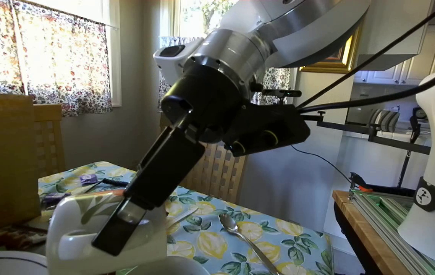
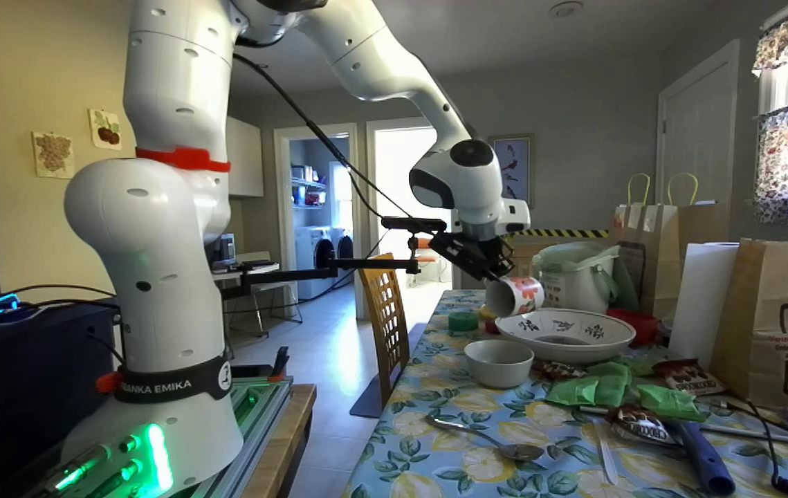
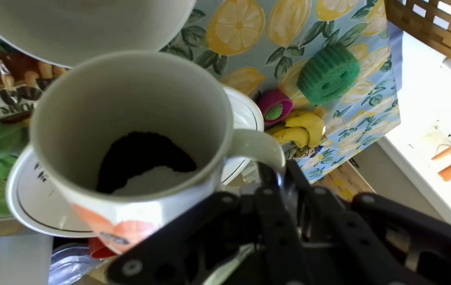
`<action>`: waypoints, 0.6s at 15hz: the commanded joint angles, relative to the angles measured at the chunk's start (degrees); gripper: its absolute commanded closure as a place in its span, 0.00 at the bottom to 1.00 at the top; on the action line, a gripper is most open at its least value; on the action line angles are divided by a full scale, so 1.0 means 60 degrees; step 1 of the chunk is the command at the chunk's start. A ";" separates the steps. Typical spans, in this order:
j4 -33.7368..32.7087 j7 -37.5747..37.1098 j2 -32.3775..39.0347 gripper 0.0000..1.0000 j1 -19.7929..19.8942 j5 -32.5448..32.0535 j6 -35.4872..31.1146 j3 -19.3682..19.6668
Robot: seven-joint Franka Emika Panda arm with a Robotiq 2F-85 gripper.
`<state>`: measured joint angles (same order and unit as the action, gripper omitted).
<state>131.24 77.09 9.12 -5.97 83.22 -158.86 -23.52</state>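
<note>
The gripper (image 3: 281,174) is pinching the handle (image 3: 260,145) of a white mug (image 2: 518,296), which is leaning sideways in the air. Dark stuff (image 3: 142,154) is sitting inside, and a small bowl (image 2: 499,369) and a big dish (image 2: 570,353) are resting on the table (image 2: 428,387) lower down

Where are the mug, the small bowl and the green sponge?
Mug (image 2: 524,296): in an exterior view, outer wall.
Small bowl (image 2: 499,373): in an exterior view, outer wall.
Green sponge (image 3: 333,81): in the wrist view, face with two holes.

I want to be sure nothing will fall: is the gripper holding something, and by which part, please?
The gripper holds the patterned white mug by its handle, which sits between the two fingers.
</note>
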 commanded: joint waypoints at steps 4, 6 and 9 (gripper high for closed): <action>0.0450 0.1656 -0.0640 0.97 0.0202 0.1572 0.0235 0.0003; 0.0501 0.1971 -0.0667 0.97 0.0203 0.1861 0.0295 0.0012; 0.0568 0.2447 -0.0739 0.97 0.0210 0.2401 0.0406 0.0018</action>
<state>132.95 86.56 7.50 -5.42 93.31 -158.67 -23.45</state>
